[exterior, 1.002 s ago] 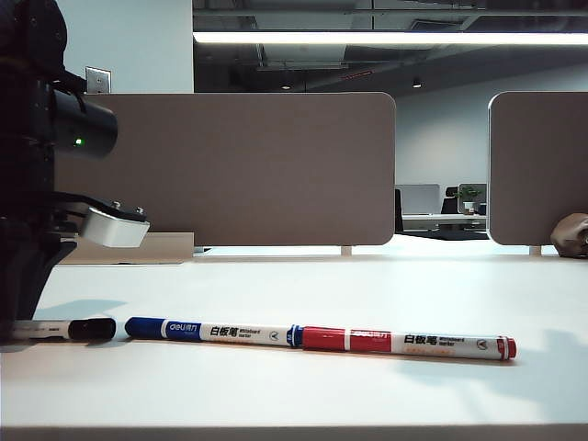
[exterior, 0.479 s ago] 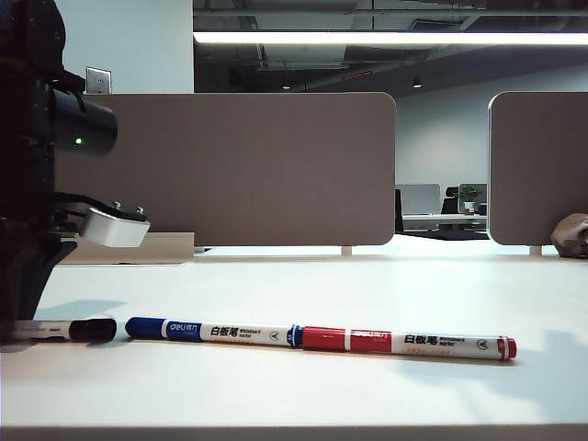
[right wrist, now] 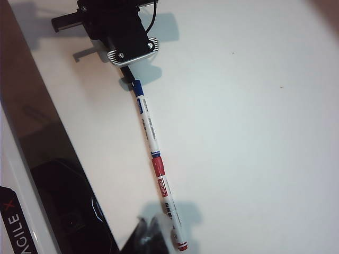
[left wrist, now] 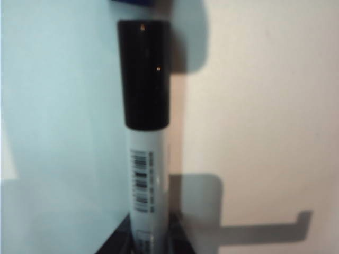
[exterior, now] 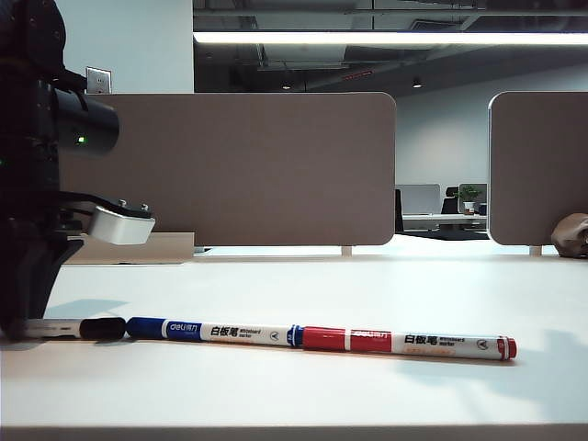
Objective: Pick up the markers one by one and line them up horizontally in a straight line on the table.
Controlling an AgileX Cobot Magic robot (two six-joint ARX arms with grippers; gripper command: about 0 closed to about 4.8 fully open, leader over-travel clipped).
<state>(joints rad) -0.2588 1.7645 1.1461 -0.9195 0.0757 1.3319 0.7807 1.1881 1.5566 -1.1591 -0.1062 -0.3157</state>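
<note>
The exterior camera sits low at the white table's (exterior: 367, 285) edge, facing the dividers. The left wrist camera peers closely between its jaws at the black-capped marker (left wrist: 144, 79); the right wrist camera looks down from higher, sharing the marker row.
</note>
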